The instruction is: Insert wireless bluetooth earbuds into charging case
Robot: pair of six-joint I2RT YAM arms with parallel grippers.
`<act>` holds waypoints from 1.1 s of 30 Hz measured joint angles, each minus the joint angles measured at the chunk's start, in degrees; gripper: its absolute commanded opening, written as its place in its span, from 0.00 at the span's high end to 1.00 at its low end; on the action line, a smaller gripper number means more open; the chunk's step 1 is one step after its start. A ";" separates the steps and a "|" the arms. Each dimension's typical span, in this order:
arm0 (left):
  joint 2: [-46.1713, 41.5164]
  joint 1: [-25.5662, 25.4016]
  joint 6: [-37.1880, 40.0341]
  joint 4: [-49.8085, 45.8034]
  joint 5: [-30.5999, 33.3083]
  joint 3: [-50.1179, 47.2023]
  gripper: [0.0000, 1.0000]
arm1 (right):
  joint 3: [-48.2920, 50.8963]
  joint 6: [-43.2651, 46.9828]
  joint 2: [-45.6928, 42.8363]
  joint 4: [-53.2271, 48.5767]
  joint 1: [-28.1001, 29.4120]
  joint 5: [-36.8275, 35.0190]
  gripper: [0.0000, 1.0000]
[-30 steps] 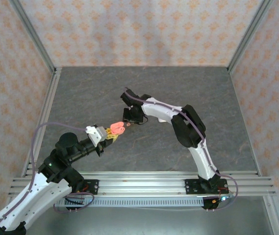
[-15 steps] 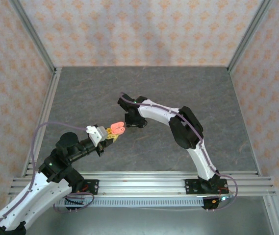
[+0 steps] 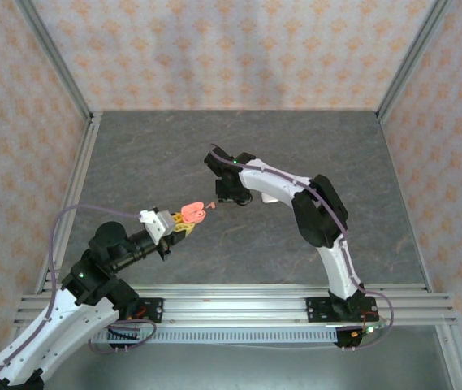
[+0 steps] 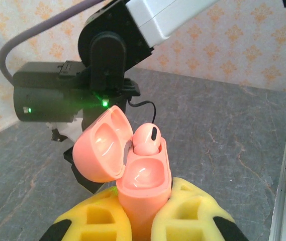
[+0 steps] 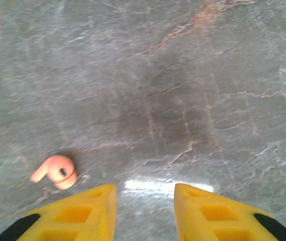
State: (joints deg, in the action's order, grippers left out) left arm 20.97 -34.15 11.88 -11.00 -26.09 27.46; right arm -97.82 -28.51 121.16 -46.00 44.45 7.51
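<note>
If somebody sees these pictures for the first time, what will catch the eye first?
The coral-pink charging case, lid open, is clamped in the left tool, with one pink earbud sitting in it. A second pink earbud lies on the grey table, at the left of the right wrist view, close to the open right tool.

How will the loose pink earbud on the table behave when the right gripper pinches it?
The pink earbud looks tiny and glossy, so probably light and apt to squirt out of the right gripper. Its rounded head and thin stem lie flat on the table, so a nudge probably spins or skids it.
</note>
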 measured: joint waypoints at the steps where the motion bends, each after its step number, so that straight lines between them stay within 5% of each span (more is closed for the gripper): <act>1: 0.02 0.00 0.00 0.00 0.00 0.00 1.00 | 0.39 0.00 -0.55 0.68 0.11 0.72 0.64; 14: 0.00 0.00 0.00 -0.02 0.00 0.00 1.00 | -0.09 -1.18 1.36 5.81 1.27 8.48 0.65; 33: 0.02 0.00 0.00 0.00 -0.02 0.00 1.00 | -1.60 -1.22 5.16 8.24 1.27 8.87 0.71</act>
State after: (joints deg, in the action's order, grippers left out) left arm 20.99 -34.15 11.88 -11.00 -26.11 27.46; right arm -99.42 -29.74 126.32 -37.76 45.71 16.38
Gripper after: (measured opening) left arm 0.092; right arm 0.302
